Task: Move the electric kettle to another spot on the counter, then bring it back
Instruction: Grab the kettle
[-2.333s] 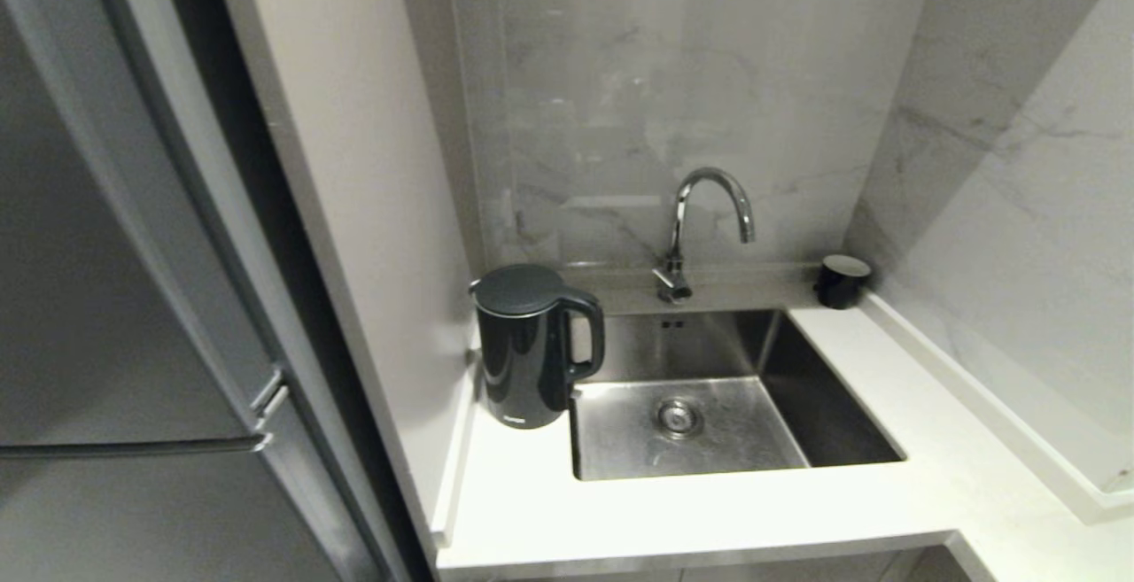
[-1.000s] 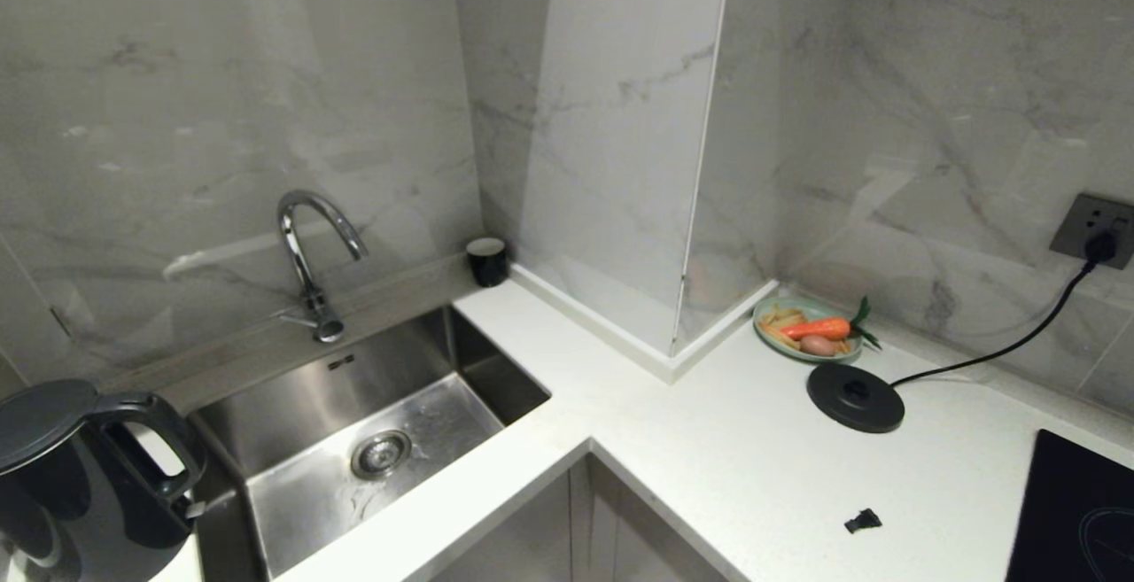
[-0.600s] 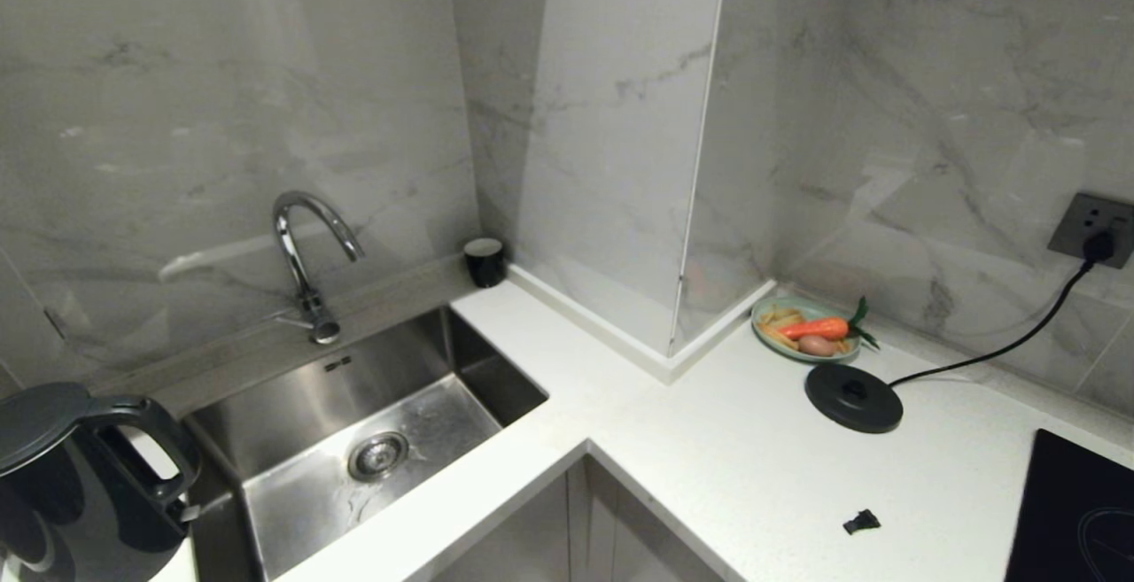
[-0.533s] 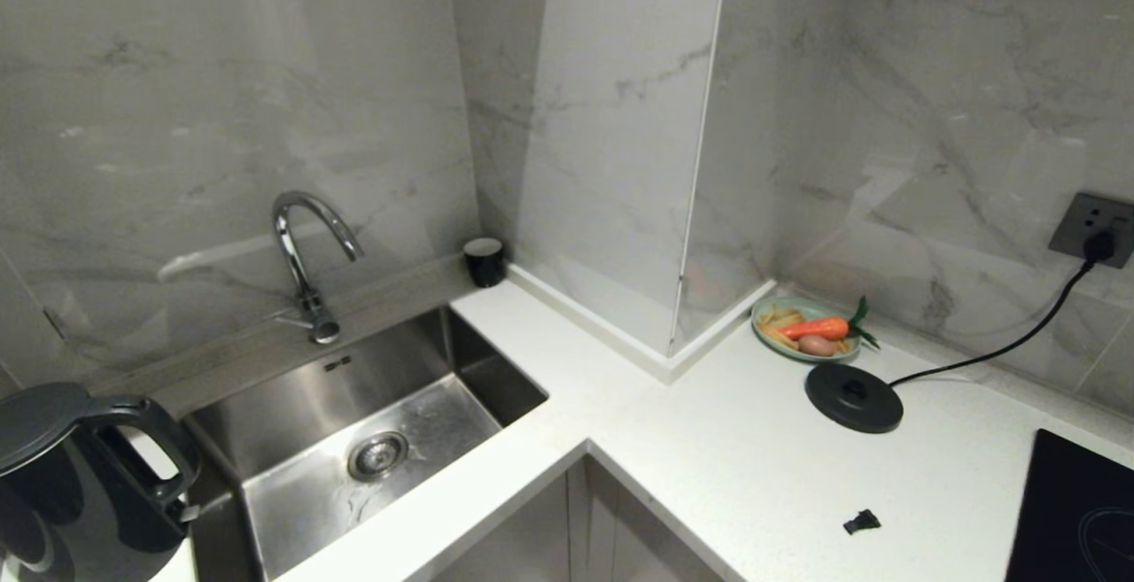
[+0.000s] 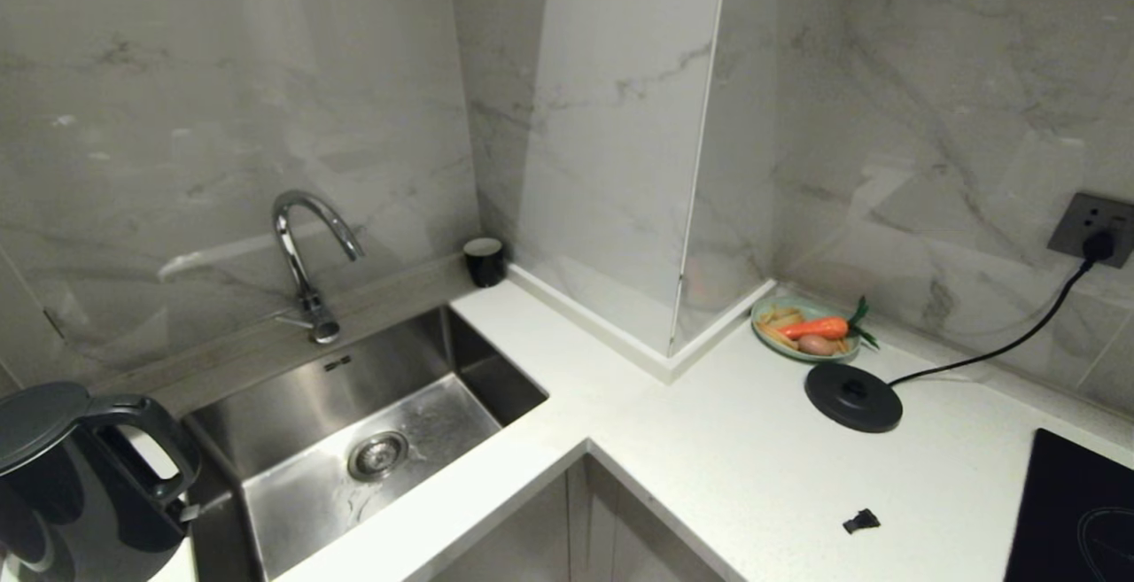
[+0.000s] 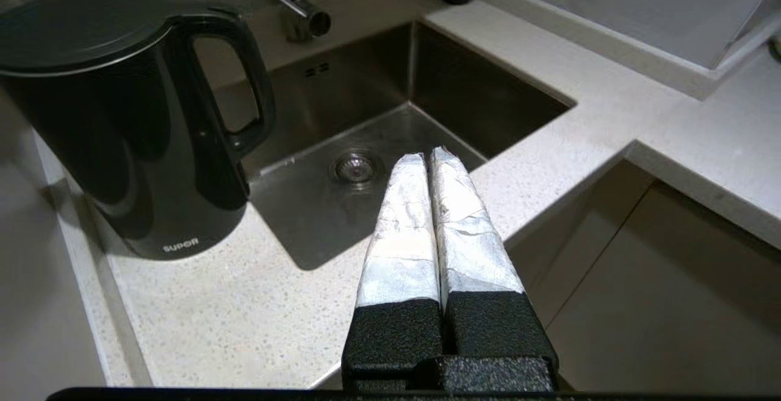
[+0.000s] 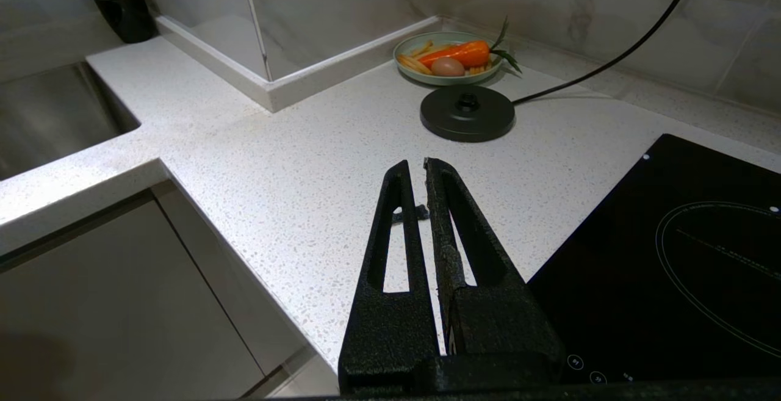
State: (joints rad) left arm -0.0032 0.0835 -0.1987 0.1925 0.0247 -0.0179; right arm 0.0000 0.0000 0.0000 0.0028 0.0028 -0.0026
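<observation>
Electric kettle (image 6: 131, 126): glossy black cylinder, loop handle, on speckled counter (image 6: 244, 303)

The left gripper (image 6: 428, 155) shows only in its own wrist view: two foil-wrapped fingers (image 6: 403, 224) pressed together along their whole length, nothing between them, pointing forward and slightly down. The right gripper (image 7: 413, 166) shows likewise only in its wrist view: two black slotted fingers (image 7: 390, 230) closed, tips almost meeting with a thin slit between them, empty, angled forward and down. Neither arm appears in the head view.
</observation>
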